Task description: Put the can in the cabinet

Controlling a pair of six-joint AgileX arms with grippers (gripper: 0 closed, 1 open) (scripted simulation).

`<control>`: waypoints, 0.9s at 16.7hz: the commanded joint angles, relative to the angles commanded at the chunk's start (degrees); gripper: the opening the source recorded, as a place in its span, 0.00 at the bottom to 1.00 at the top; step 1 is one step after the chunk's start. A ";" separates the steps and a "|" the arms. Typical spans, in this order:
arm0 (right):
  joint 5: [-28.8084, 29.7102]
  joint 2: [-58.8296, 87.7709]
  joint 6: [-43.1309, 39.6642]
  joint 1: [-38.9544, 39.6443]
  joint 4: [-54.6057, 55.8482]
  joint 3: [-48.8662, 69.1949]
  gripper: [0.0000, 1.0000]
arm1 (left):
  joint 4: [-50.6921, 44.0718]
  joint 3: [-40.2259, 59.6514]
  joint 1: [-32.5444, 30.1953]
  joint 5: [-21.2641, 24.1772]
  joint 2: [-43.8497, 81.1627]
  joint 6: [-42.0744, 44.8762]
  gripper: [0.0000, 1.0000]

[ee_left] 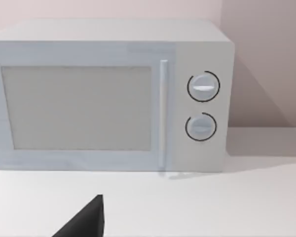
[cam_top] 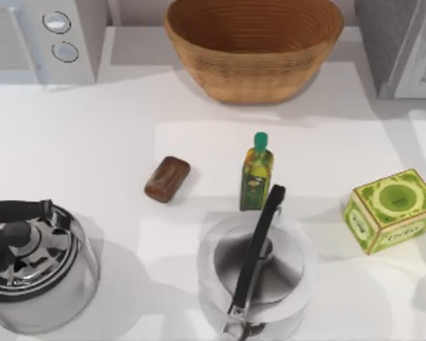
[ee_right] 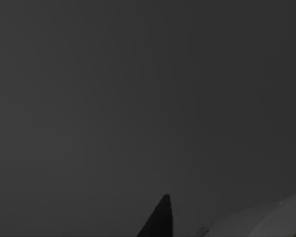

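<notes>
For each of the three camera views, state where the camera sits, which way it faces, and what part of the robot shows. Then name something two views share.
Top view: above the table, looking down on the can, oil bottle, green box, basket and two kettles; no gripper is identifiable.
Left wrist view: on the left arm, facing the microwave; a dark fingertip shows.
Right wrist view: on the right arm; it is dark.
Shared: the microwave, also at the top view's far left.
</notes>
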 joint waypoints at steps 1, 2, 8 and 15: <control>-0.27 2.59 -0.01 -0.31 -0.87 3.43 0.00 | 0.00 0.00 0.00 0.00 0.00 0.00 1.00; -0.54 4.98 -0.01 -0.64 -1.72 6.33 0.00 | 0.00 0.00 0.00 0.00 0.00 0.00 1.00; -1.42 10.22 -0.01 -1.69 -4.03 12.09 0.00 | 0.00 0.00 0.00 0.00 0.00 0.00 1.00; -1.42 10.22 -0.01 -1.69 -4.03 12.09 0.38 | 0.00 0.00 0.00 0.00 0.00 0.00 1.00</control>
